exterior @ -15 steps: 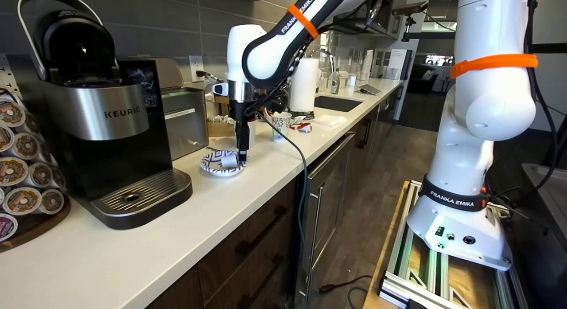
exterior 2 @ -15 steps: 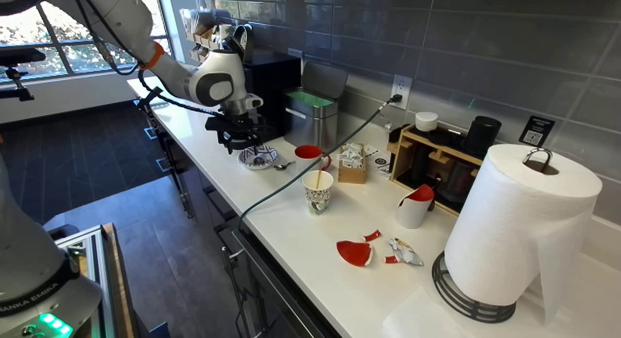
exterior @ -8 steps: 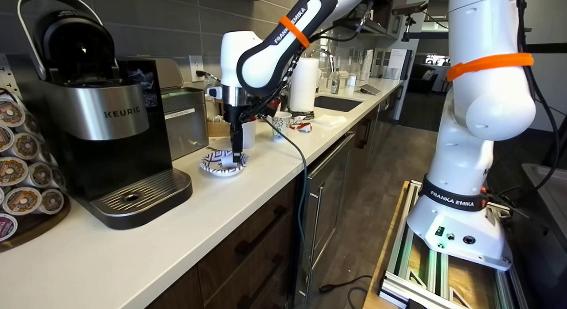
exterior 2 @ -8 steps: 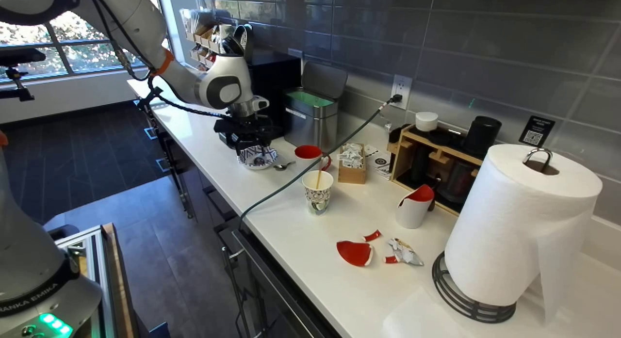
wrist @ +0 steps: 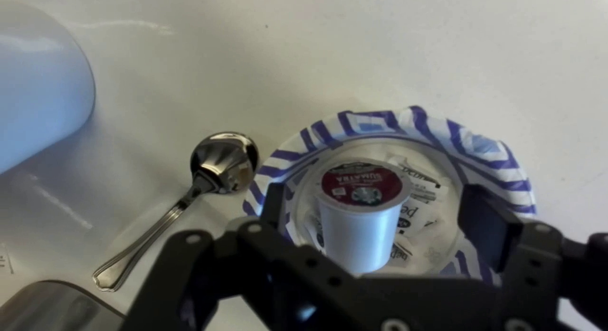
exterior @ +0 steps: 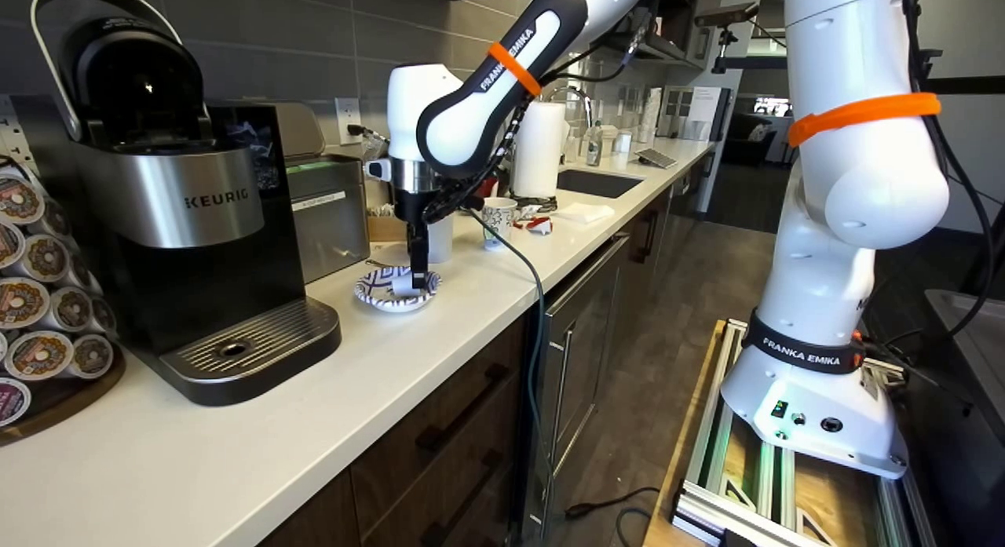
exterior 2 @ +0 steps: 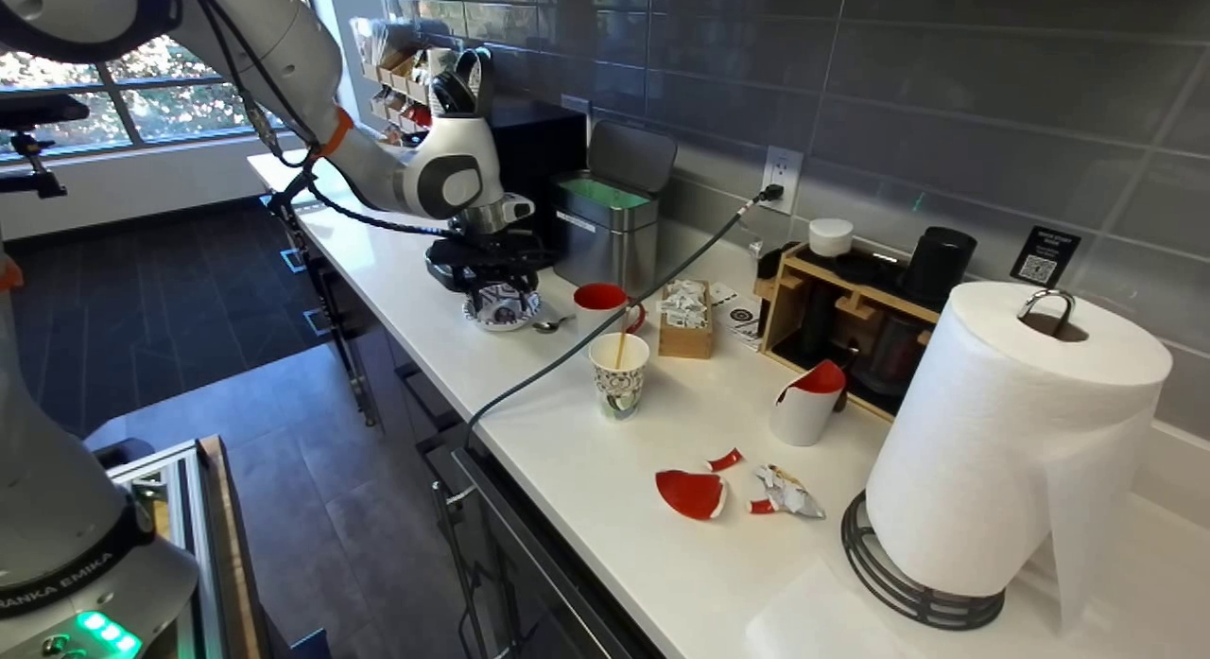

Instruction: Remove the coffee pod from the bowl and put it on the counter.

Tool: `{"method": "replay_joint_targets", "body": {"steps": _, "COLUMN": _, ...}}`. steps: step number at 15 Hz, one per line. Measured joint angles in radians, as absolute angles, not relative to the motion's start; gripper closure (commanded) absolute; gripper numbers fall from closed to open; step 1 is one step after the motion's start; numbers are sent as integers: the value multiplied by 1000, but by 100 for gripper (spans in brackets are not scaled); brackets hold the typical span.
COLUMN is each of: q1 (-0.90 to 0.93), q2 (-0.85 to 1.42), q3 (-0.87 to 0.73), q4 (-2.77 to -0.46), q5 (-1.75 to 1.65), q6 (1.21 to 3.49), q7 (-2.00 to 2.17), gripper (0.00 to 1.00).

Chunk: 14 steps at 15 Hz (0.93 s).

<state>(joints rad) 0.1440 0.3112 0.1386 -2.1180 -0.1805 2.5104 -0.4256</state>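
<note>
The coffee pod [wrist: 360, 231] is a white cup with a dark red lid. It lies tilted in a paper bowl [wrist: 494, 155] with a blue-purple and white patterned rim, on top of several crumpled wrappers. The pod also shows in an exterior view [exterior: 403, 286], with the bowl [exterior: 390, 304] on the counter [exterior: 298, 421]. My gripper [wrist: 377, 210] is open, with one finger on each side of the pod and gaps on both sides. In the exterior views the gripper [exterior: 419, 280] is low over the bowl [exterior 2: 501, 320]; the arm hides the pod in one of them.
A spoon [wrist: 223, 165] and a red-lined white mug [exterior 2: 600, 304] stand close to the bowl. A coffee maker [exterior: 212, 217] and a metal bin [exterior 2: 605, 229] are nearby. A paper cup [exterior 2: 619, 380] and a dark cable [exterior 2: 558, 361] lie further along the counter.
My gripper has moved a little further over the bowl and down to the pod, most of it in the earlier half second. The pod and bowl have not visibly moved.
</note>
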Motion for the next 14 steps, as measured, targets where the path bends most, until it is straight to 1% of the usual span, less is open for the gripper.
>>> {"method": "replay_joint_targets", "body": {"steps": 1, "q1": 144, "q2": 316, "q3": 136, "q4": -2114, "q5": -185, "q6": 2510, "q7": -423, "gripper": 13}}
{"method": "replay_joint_targets", "body": {"steps": 2, "q1": 144, "q2": 322, "q3": 134, "q4": -2110, "q5": -188, "q6": 2510, "q7": -420, "gripper": 20}}
{"method": "replay_joint_targets", "body": {"steps": 3, "q1": 144, "q2": 326, "q3": 133, "q4": -2105, "q5": -189, "q6": 2510, "q7": -419, "gripper": 23}}
{"method": "replay_joint_targets", "body": {"steps": 4, "q1": 144, "q2": 331, "q3": 132, "q4": -2100, "q5": -190, "q6": 2510, "q7": -419, "gripper": 34}}
{"method": "replay_joint_targets", "body": {"steps": 7, "q1": 144, "q2": 343, "q3": 133, "q4": -2089, "q5": -190, "q6": 2510, "q7": -418, "gripper": 59}}
{"method": "replay_joint_targets", "body": {"steps": 8, "q1": 144, "q2": 345, "q3": 133, "q4": -2087, "q5": -190, "q6": 2510, "q7": -418, "gripper": 69}}
{"method": "replay_joint_targets", "body": {"steps": 9, "q1": 144, "q2": 348, "q3": 133, "q4": -2084, "q5": -190, "q6": 2510, "q7": -418, "gripper": 73}}
{"method": "replay_joint_targets", "body": {"steps": 10, "q1": 144, "q2": 349, "q3": 134, "q4": -2079, "q5": -190, "q6": 2510, "q7": -418, "gripper": 73}}
{"method": "replay_joint_targets", "body": {"steps": 11, "q1": 144, "q2": 349, "q3": 134, "q4": -2077, "q5": -190, "q6": 2510, "q7": -418, "gripper": 76}}
{"method": "replay_joint_targets", "body": {"steps": 14, "q1": 145, "q2": 349, "q3": 135, "q4": -2071, "q5": -191, "q6": 2510, "q7": -418, "gripper": 77}}
